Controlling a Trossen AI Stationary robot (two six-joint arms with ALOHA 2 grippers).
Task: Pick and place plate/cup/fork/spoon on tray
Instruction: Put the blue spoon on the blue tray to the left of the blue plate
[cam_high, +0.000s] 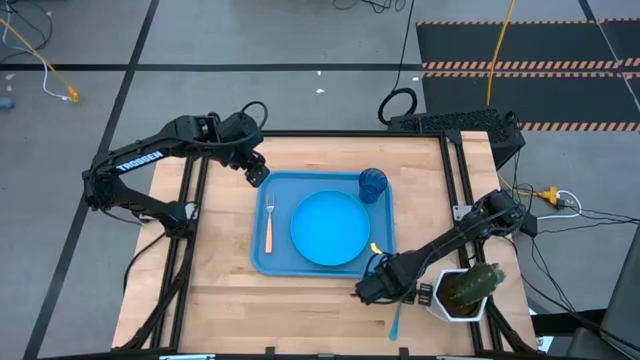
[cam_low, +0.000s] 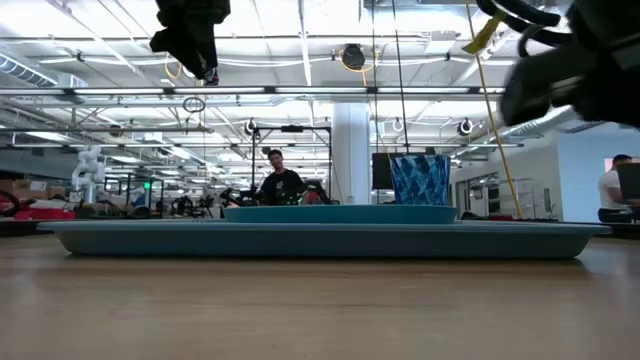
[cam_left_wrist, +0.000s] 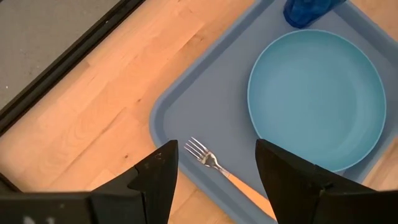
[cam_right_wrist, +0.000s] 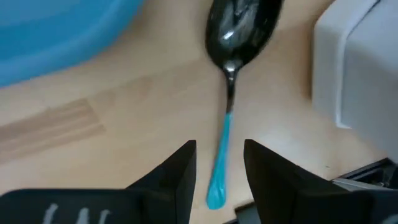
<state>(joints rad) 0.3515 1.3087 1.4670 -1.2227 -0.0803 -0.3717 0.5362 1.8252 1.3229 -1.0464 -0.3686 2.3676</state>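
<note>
So our right gripper (cam_right_wrist: 217, 163) hangs open right over the spoon (cam_right_wrist: 227, 93), handle running straight between its fingers, bowl pointing off toward the tray (cam_high: 262, 258); spoon's on the bare surface (cam_high: 230, 310), left gripper (cam_high: 256, 176) open, far off

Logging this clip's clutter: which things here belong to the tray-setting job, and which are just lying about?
Job: tray, plate, cup and fork on the tray; spoon on the table, below the right hand.
Lying about: white pot with a cactus.
</note>
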